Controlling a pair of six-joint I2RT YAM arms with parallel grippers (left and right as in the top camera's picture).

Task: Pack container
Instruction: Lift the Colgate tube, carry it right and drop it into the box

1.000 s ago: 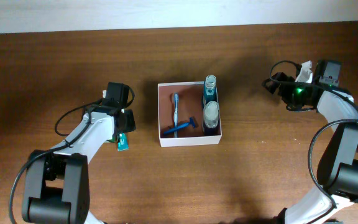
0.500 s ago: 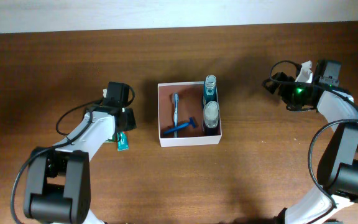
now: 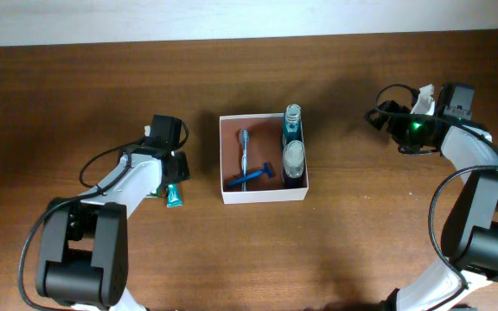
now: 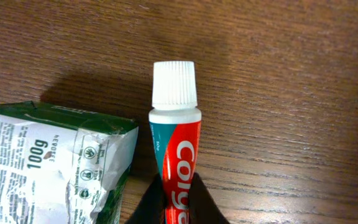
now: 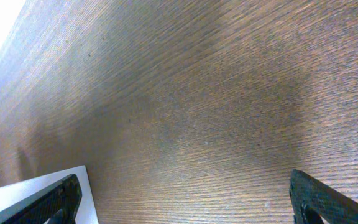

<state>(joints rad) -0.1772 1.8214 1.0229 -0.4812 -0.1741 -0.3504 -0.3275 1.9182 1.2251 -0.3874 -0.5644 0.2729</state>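
Observation:
The container point(image 3: 264, 197), a white-walled square box with a reddish-brown floor, sits mid-table. Inside lie a toothbrush point(image 3: 245, 149), a blue razor point(image 3: 251, 177) and two blue bottles point(image 3: 293, 160) along its right wall. Left of the box, my left gripper point(image 3: 169, 183) is down at the table. In the left wrist view the left gripper point(image 4: 178, 202) is shut on a red-and-teal toothpaste tube point(image 4: 176, 143) lying flat, white cap pointing away. My right gripper point(image 3: 382, 117) hangs open at the far right, and in its own view the right gripper point(image 5: 191, 199) holds nothing.
A crumpled green-and-white packet point(image 4: 48, 162) lies right beside the tube on its left, touching or nearly so. A white corner point(image 5: 23, 186) shows at the lower left of the right wrist view. Bare wood table point(image 3: 361, 242) surrounds the box.
My left gripper's jaws have closed onto the toothpaste tube. The arm shifted very slightly. The right arm has not moved.

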